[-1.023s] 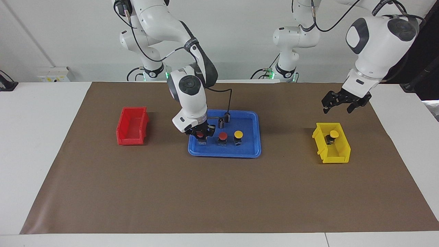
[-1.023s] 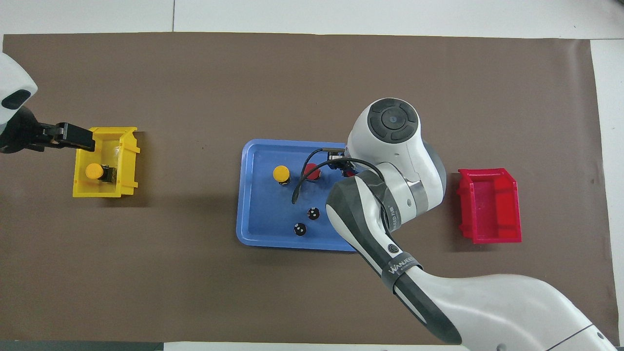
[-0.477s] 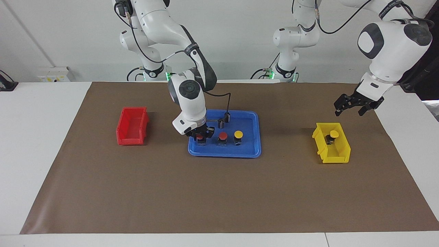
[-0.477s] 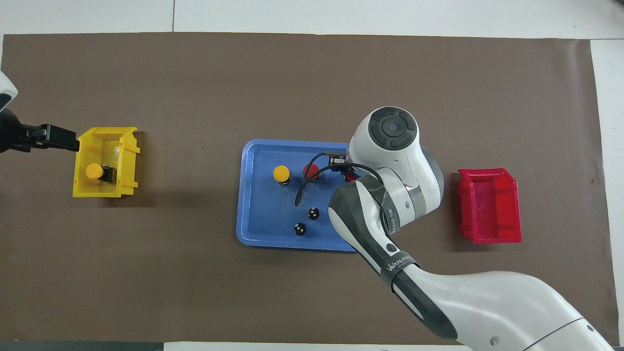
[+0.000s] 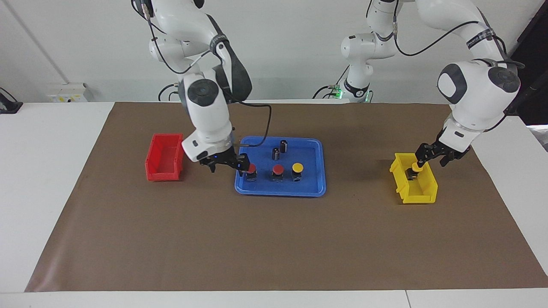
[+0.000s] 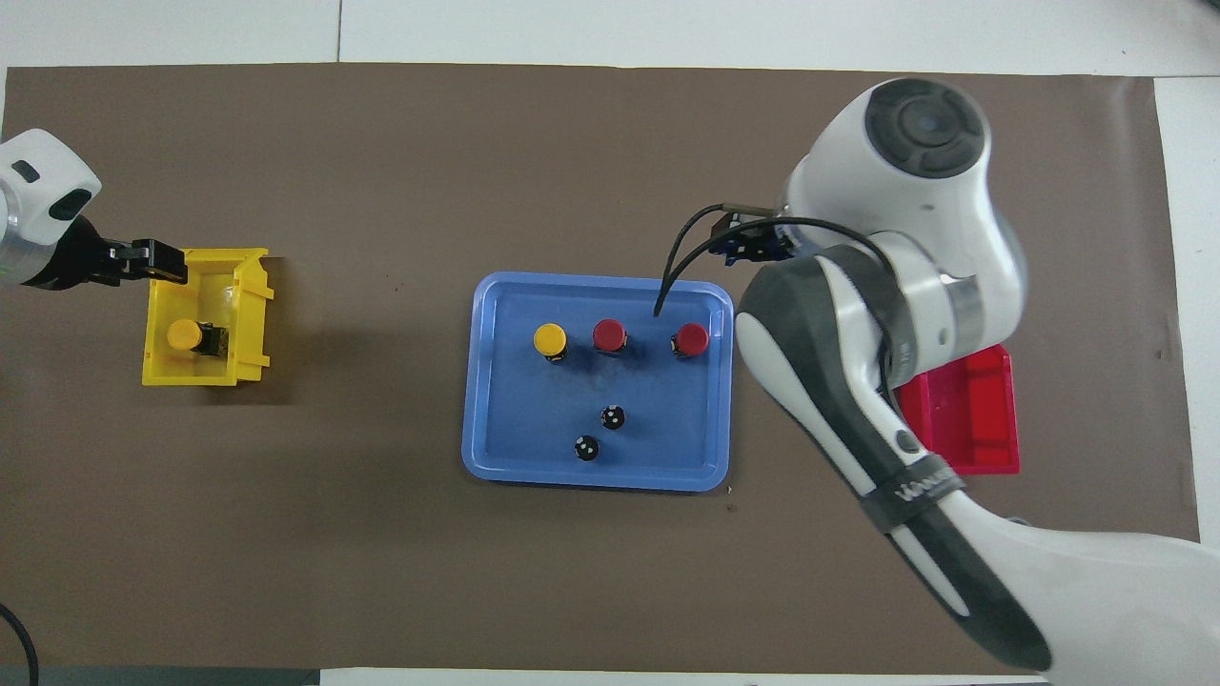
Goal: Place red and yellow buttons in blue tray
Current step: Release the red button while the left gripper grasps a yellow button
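The blue tray (image 5: 309, 185) lies mid-table and holds two red buttons (image 5: 251, 168) (image 5: 278, 170) and one yellow button (image 5: 297, 167) in a row. In the overhead view the tray (image 6: 515, 419) shows the same reds (image 6: 691, 339) (image 6: 609, 334) and yellow (image 6: 550, 338). The second yellow button (image 5: 416, 168) (image 6: 183, 334) sits in the yellow bin (image 5: 421, 192). My right gripper (image 5: 227, 164) is open and empty, just outside the tray's edge beside the nearest red button. My left gripper (image 5: 433, 157) is open, well above the yellow bin's edge.
Two dark capless cylinders (image 5: 276, 153) (image 5: 283, 145) stand in the tray nearer the robots. The red bin (image 5: 165, 156) stands toward the right arm's end; it is partly covered by the right arm in the overhead view (image 6: 967, 429). A brown mat (image 5: 274, 239) covers the table.
My right gripper let go of the red button in the tray and drew away toward the red bin. My left gripper came down from above toward the yellow bin.
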You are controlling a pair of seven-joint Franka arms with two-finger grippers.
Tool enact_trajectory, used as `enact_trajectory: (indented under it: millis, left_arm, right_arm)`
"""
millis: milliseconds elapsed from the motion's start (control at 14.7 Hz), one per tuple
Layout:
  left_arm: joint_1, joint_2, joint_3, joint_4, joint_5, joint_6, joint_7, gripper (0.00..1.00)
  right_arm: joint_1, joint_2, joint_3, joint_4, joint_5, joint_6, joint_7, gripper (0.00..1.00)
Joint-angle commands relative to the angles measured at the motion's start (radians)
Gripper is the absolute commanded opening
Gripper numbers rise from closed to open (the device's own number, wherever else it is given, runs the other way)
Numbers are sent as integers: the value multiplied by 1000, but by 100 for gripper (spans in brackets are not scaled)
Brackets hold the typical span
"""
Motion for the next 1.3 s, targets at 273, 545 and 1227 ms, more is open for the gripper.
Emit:
enact_trajectory:
  millis: [273,545,1227]
  left_arm:
    - [34,-39,-11,-165,17,121,0,73]
    - [36,-65,-11,-224,17,144,4,73]
    - [37,-89,-11,-280,17,170,0,68]
  right_arm:
    - [-203,-160,13,126,-12,-320,-235,100]
    - [-253,-158,-10,210,-60,-428,-341,100]
    - [-368,-308,-3,-3,-68,-416,-501,100]
